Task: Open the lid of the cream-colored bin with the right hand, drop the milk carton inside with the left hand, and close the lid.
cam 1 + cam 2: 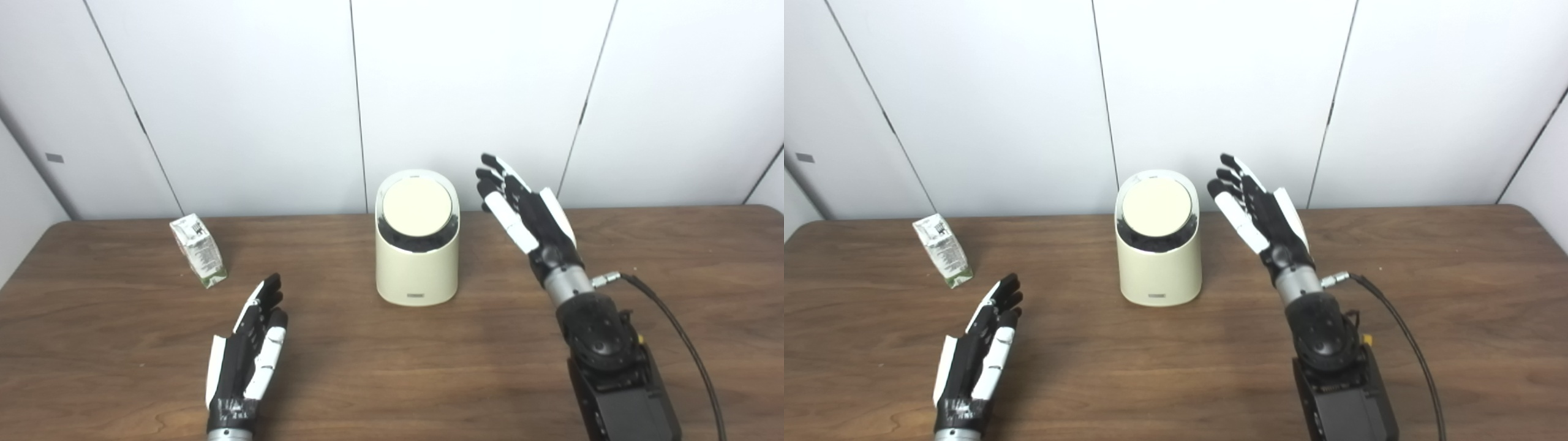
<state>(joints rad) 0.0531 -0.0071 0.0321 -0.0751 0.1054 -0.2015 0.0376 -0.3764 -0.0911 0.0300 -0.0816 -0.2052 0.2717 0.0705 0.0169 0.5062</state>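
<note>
Hidden and cut-off bits only, operator.
Your left hand (245, 352) runs off the 6 o'clock edge at the wrist, so the arm behind it is out of sight. The right arm's black forearm block (631, 404) is also clipped at 6 o'clock, and its cable (686, 343) leaves the picture there too. Print on the milk carton (199, 250) is too small to read; same for the small label (416, 296) at the bin's base. Inside of the cream-colored bin (418, 269) is covered by the lid (418, 207); the dark gap under it shows nothing you can make out. The table (392, 367) is cut at 3, 6 and 9 o'clock.
</note>
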